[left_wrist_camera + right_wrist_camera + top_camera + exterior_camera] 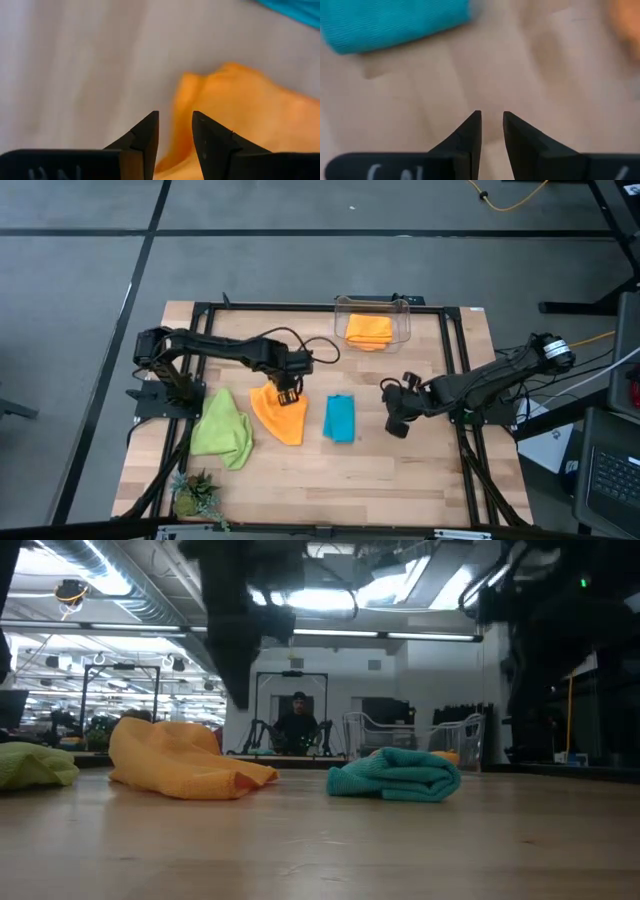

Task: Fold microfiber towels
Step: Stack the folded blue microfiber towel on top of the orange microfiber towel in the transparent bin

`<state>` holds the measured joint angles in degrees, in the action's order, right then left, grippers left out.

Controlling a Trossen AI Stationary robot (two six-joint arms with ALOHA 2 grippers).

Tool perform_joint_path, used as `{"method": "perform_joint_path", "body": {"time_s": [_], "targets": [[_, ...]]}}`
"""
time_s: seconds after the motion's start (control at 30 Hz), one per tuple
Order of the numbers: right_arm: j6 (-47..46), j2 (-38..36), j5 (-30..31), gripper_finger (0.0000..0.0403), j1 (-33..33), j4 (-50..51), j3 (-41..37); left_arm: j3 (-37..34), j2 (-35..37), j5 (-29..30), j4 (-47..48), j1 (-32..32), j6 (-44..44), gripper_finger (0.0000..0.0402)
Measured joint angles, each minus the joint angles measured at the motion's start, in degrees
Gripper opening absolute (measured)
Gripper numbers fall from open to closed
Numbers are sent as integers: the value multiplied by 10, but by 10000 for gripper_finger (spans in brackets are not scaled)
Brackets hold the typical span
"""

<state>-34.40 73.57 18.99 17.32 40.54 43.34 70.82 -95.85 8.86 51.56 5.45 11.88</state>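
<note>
1. Orange towel (279, 414), crumpled, table centre; your left pincer (287, 392) sits over its 12 o'clock edge, tips slightly apart, pinching nothing.
2. Turquoise towel (340, 418), folded, at 3 o'clock of item 1; right pincer (397, 420) beyond it, narrowly parted, empty.
3. Lime towel (223, 430) at 9 o'clock.
4. Second orange towel (368, 330) in the clear bin (402, 308), 12 o'clock.

Risk: you may catch several layers and drag the heap.

Surface: pale wood table (420, 480); workshop beyond.

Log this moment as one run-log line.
left pincer: open, over orange towel, nothing held | right pincer: open, empty, beside folded blue towel | green towel: unfolded
</note>
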Motion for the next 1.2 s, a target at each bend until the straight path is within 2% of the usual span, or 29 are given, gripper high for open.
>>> {"method": "perform_joint_path", "body": {"time_s": [0.1, 0.17, 0.33, 0.47, 0.63, 0.87, 1.0, 1.1, 1.2], "targets": [[4, 0, -44, 84, -2, -128, -62, -46, -5, -56, -119, -12, 12, 112], [8, 0, -51, 84, -2, -210, -100, -73, -6, -78, -185, -23, 19, 112], [51, 2, -53, 84, -2, -358, -169, -117, -6, -80, -322, -48, 27, 112], [141, 2, -57, 84, -2, -419, -188, -133, -6, -80, -389, -61, 26, 112], [229, 2, -37, 95, -14, -452, -186, -146, -6, -79, -434, -69, 27, 112], [332, 2, -30, 191, -36, -459, -172, -146, -6, -78, -435, -71, 30, 112], [447, 14, -29, 242, -41, -463, -171, -146, -6, -73, -436, -71, 42, 112], [540, 42, -22, 263, -41, -473, -171, -146, -6, -48, -437, -71, 63, 111], [616, 79, 19, 270, -41, -509, -171, -146, -6, -22, -441, -71, 75, 111]]}}
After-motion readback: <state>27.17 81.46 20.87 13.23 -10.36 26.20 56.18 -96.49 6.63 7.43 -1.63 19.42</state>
